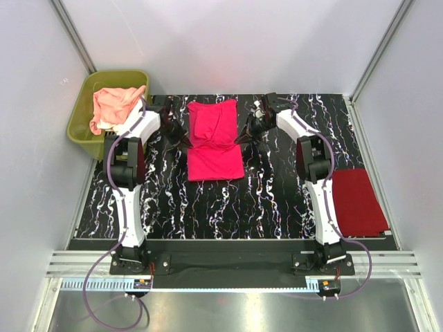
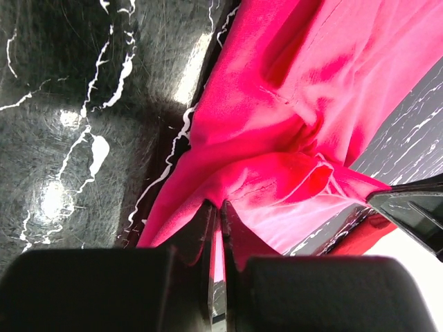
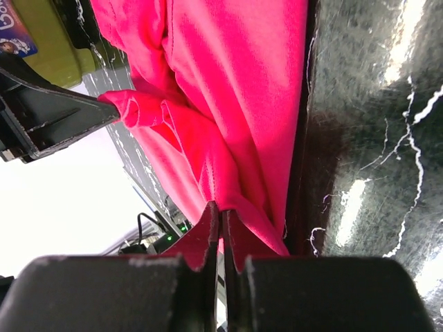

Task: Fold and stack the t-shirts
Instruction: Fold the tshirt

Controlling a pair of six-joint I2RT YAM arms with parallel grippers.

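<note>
The hot pink t-shirt (image 1: pixel 214 149) lies partly folded at the middle of the black marbled table, its near end folded up over the middle. My left gripper (image 1: pixel 185 143) is shut on its left edge at the fold, with pink cloth (image 2: pixel 291 104) pinched between the fingertips (image 2: pixel 216 207). On the opposite edge my right gripper (image 1: pixel 240 138) is shut on the cloth (image 3: pixel 228 83), which sits between its tips (image 3: pixel 221 214). A darker red t-shirt (image 1: pixel 356 200) lies folded flat at the right. The peach-pink t-shirt (image 1: pixel 118 104) is crumpled in the tub, with a bit of white cloth (image 1: pixel 104 126) under it.
The olive-green tub (image 1: pixel 83 117) stands on the table's far left corner. White walls enclose the table on three sides. Both arm bases are bolted at the near edge.
</note>
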